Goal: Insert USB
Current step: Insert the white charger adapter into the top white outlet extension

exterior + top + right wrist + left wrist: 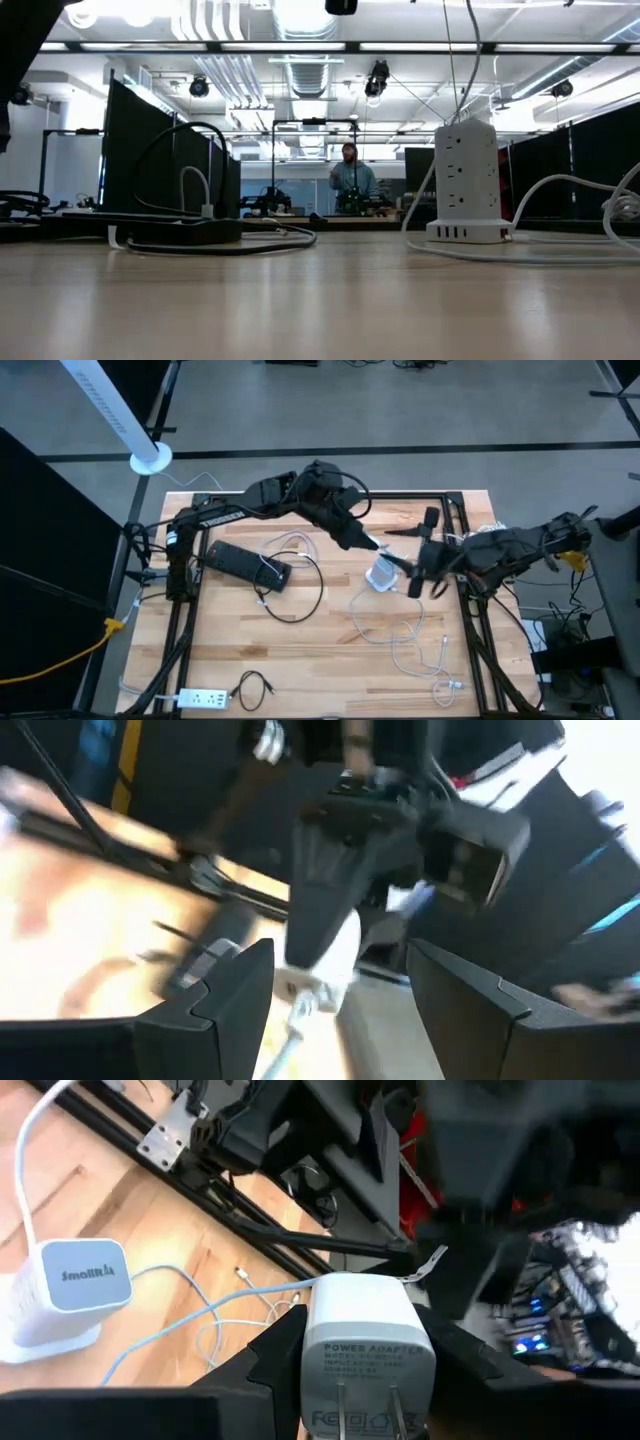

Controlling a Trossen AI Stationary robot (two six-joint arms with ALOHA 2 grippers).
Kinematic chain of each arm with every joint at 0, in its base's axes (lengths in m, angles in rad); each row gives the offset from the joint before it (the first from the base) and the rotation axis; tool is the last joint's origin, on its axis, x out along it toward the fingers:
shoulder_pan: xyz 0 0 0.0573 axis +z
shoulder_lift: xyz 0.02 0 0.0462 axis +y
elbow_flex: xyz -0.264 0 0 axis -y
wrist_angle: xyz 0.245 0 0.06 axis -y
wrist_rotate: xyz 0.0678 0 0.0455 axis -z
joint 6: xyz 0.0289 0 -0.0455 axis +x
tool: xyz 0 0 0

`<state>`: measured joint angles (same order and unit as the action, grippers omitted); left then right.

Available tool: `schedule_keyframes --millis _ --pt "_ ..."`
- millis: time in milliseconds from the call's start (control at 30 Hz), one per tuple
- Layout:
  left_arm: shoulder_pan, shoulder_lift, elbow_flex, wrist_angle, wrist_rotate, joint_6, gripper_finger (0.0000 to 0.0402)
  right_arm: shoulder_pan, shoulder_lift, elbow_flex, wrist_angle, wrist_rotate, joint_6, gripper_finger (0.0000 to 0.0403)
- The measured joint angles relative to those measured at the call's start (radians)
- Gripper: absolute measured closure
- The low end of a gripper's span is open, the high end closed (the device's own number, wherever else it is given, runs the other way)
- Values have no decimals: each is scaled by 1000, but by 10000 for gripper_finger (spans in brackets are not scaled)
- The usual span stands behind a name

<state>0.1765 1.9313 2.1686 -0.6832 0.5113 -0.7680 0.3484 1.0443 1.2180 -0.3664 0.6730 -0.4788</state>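
Above the table's middle, the left gripper [370, 543] is clamped on a white adapter [367, 1352], one finger [275, 1350] pressed to each side; its two prongs point back toward the wrist camera and a white cable [200, 1315] runs from its far end. Facing it from the right, the right gripper [425, 565] stands with its fingers [235, 982] apart and nothing between them; the left gripper and the adapter [335, 952] sit just ahead of that gap. Below both, a white power tower [382, 576] stands upright on the table [330, 670]. A black power strip [248, 563] lies well left of it.
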Motion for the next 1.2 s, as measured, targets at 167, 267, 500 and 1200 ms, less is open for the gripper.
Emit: schedule_keyframes --millis 167,267,500,1200 --pt "1 1 0 22 2 -35 275 -2 85 51 -4 46 -15 183" --pt "0 1 0 50 -2 -44 275 0 99 66 1 55 7 174" --pt "-2 1 0 91 -3 -57 275 -1 103 65 1 144 84 158" --pt "-3 1 0 117 27 -65 275 -1 143 65 6 194 76 261"
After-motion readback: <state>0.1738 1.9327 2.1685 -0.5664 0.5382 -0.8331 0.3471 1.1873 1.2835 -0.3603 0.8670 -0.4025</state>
